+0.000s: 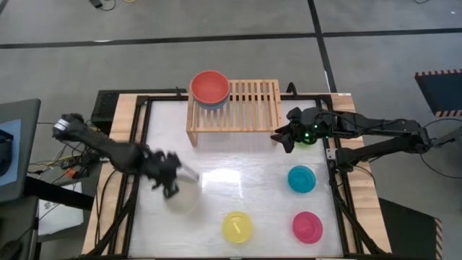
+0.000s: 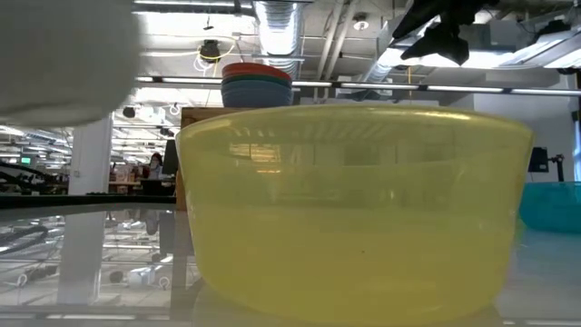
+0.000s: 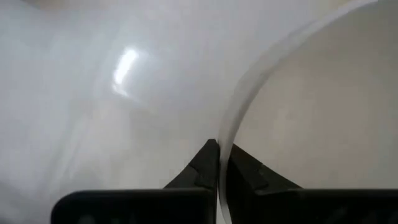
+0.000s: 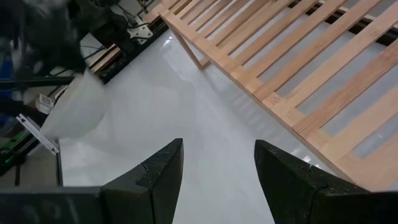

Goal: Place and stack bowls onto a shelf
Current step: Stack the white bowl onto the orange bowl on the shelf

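White glossy surface (image 1: 238,180), high view: left gripper (image 1: 175,180) is pinching the cream white bowl (image 1: 182,198) at its rim; stacked bowls (image 1: 210,88) are sitting on the shelf (image 1: 249,105). Left wrist view: jaws are closing on that thin, stiff, likely light and slippery rim. Right wrist view: right gripper (image 4: 217,168) is hanging with jaws apart, empty, beside the shelf.

We see even, bright overhead light. In the high view the white table (image 1: 238,180) throws a pale sheen across its middle, and the left gripper (image 1: 170,180) is smeared by motion blur at lower left. In the low view the yellow bowl (image 2: 354,213) fills the frame, glowing translucent; a white shape at upper left is out of focus. The left wrist view is washed out, with a glare spot at upper left.
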Robot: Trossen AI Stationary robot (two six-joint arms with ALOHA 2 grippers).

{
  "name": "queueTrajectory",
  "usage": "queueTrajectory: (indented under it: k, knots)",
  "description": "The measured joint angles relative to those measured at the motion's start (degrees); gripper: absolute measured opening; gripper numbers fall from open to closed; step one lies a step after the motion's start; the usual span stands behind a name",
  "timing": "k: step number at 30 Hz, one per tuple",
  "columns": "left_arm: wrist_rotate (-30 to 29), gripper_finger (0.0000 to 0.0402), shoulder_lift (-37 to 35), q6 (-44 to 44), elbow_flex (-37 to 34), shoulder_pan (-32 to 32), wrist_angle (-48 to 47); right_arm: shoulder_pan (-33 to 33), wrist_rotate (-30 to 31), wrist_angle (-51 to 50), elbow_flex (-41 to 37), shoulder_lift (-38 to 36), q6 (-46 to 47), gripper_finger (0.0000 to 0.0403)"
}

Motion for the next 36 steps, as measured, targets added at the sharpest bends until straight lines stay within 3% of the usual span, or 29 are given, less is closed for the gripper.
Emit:
queueTrajectory:
  k: [4, 10, 20, 26, 31, 36]
  knots:
    - [-7.1, 0.0000, -3.2, 4.1, 7.9, 11.9, -10.1, 0.2, 0.0, 0.0, 0.0, 0.0, 1.7, 0.0224]
    - [-8.0, 0.0000, -2.1, 21.1, 22.5, 32.1, -14.0, 0.6, 1.5, -0.1, 0.0, 0.0, 5.0, 0.0224]
    - [-8.0, 0.0000, 13.2, 40.1, 50.5, 59.2, -12.6, 0.5, 5.0, -0.2, 0.0, 0.0, 8.4, 0.0224]
    - [-0.5, 0.0000, 26.9, 43.4, 66.5, 66.9, -11.4, 0.4, 6.2, -0.7, 0.0, 0.0, 10.3, 0.0224]
    - [3.5, 0.0000, 37.7, 47.3, 79.1, 68.3, -20.9, 0.5, 6.2, -2.9, 0.0, 0.0, 12.6, 0.0224]
    - [8.1, 0.0000, 40.1, 52.2, 76.2, 68.3, -25.1, 0.5, 7.0, -4.6, 0.0, 0.0, 14.5, 0.0224]
